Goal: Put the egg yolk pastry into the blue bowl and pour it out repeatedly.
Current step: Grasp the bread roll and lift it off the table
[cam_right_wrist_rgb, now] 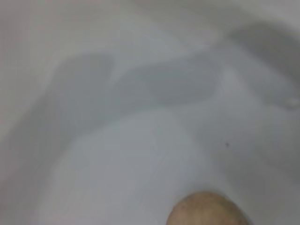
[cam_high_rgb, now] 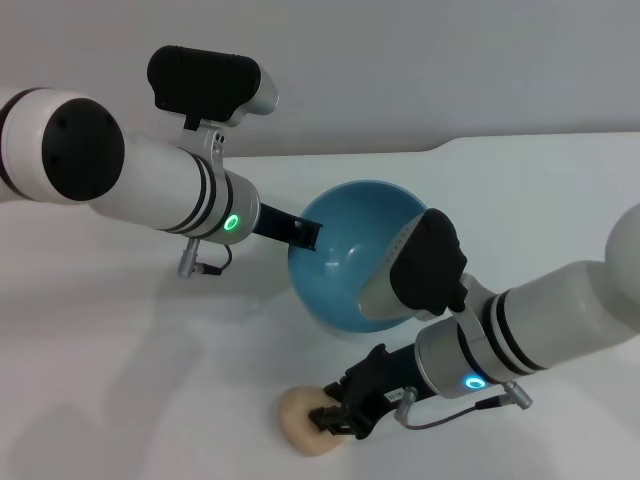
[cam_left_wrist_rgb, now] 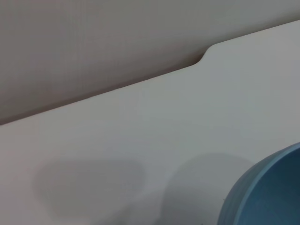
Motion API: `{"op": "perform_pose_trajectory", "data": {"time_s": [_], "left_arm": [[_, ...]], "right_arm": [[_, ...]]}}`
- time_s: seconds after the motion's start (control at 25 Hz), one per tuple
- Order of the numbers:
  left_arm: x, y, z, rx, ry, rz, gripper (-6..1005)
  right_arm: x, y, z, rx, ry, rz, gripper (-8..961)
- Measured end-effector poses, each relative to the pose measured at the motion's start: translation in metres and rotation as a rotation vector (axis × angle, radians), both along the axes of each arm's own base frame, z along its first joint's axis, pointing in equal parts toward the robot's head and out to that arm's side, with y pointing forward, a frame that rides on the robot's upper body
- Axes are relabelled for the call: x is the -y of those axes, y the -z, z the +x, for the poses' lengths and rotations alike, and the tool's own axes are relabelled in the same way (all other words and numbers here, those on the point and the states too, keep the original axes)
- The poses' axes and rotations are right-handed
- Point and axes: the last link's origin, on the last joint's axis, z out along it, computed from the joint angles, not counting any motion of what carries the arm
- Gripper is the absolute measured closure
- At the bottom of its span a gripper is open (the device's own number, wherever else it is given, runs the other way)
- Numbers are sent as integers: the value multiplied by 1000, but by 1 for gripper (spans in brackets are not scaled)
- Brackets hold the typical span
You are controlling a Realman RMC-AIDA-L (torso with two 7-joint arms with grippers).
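From the head view I find the blue bowl (cam_high_rgb: 350, 255) near the middle of the white table (cam_high_rgb: 560, 200), standing upright with its opening facing up and its inside empty. The left gripper (cam_high_rgb: 305, 233) reaches in from the left edge and clamps the bowl's rim — one dark finger lies over the lip, so its jaws are closed on the bowl. The left wrist view shows a curved blue section of the bowl's outer wall (cam_left_wrist_rgb: 267, 192), rim and inside against the table's surface.

The egg yolk pastry (cam_high_rgb: 308, 420) lies on the table near the front edge, just in front of the upright bowl and apart from it. The right gripper (cam_high_rgb: 335, 418) comes in from the right and is at the pastry, its black fingers (cam_high_rgb: 352, 405) touching the ball's right side; I cannot tell whether the jaws are clamped on it or merely around it. In the right wrist view the pastry's tan top (cam_right_wrist_rgb: 208, 210) shows against the bare table surface.
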Motion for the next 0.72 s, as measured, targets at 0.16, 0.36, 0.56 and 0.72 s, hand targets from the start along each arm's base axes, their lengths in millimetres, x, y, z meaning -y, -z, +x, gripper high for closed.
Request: {"op": "perform_pose_trajectory", "data": {"time_s": [0.16, 0.36, 0.56, 0.72], "left_arm": [[0, 0, 0, 0, 0, 0, 999], [-1, -1, -1, -1, -1, 2, 998], [-1, -2, -1, -6, -1, 4, 998], [-1, -3, -3, -23, 2, 2, 998]], "right_arm": [[2, -3, -5, -10, -25, -14, 674], [4, -9, -9, 3, -67, -17, 732], [11, -46, -40, -101, -141, 25, 776], [9, -76, -50, -128, -179, 98, 811]]}}
